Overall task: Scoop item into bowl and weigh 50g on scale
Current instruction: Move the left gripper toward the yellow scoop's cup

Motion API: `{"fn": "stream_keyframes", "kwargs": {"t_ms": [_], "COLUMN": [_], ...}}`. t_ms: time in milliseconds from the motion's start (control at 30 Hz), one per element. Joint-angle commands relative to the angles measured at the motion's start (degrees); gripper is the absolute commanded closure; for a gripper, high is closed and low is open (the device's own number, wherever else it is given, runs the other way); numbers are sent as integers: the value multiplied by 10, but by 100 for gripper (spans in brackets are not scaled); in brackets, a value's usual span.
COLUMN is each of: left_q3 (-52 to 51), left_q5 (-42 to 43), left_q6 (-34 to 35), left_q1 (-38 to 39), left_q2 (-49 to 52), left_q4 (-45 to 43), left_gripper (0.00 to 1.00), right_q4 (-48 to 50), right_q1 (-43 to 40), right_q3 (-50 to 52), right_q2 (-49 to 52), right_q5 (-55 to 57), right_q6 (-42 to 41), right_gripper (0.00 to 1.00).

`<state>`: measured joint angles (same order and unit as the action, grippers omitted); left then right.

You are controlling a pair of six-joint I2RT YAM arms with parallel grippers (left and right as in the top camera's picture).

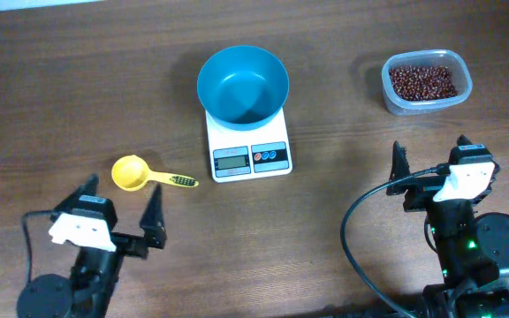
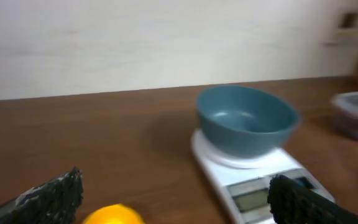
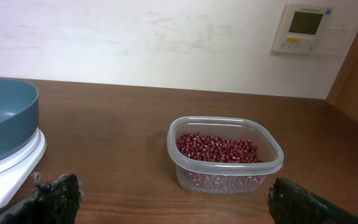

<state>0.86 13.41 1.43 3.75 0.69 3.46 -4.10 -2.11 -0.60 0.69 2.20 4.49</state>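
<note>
The teal-blue bowl (image 1: 242,85) stands empty on the white scale (image 1: 249,150); both also show in the left wrist view, the bowl (image 2: 246,119) on the scale (image 2: 247,177). The dark red-brown beans (image 1: 422,82) fill a clear tub (image 1: 426,84) at the back right, seen close in the right wrist view (image 3: 216,148). A yellow scoop (image 1: 133,173) lies left of the scale. My left gripper (image 1: 122,212) is open and empty, just in front of the scoop (image 2: 112,215). My right gripper (image 1: 428,163) is open and empty, in front of the tub.
The bowl's edge (image 3: 5,118) and the scale's corner (image 3: 17,163) show at the left of the right wrist view. A wall with a white thermostat panel (image 3: 303,28) stands behind the wooden table (image 1: 78,79).
</note>
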Motion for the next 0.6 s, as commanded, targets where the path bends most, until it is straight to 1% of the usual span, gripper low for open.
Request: {"fn": "stream_keyframes", "kwargs": {"t_ms": [0,133,167,200,300,433,567], "left_q3": [44,89,104,134,176,257,354], "left_q5": [98,98,97,93,81,49,25], "left_q6": [63,84,84,84,84,84,84], "left_q1": [2,2,2,2,2,2,2], "left_q2": [-4,-4,-4,-3,5,40,109], "left_q4": [2,38,60,106,162,232,299], "left_gripper": [1,1,1,1,1,1,1], "right_q4": [-4,-4,-4,-4,-4,-4,-4], "right_q1": [-2,-2,-2,-2,-2,-2,-2], "right_q3": [3,3,3,3,3,3,3], "right_q2": [-4,-4,-4,-4,-4,-4,-4], "right_q5": [11,11,11,11,11,11,11], "right_q6": [-2,-3,-2,-3,-3,-2,-3], "right_gripper": [1,1,1,1,1,1,1]}}
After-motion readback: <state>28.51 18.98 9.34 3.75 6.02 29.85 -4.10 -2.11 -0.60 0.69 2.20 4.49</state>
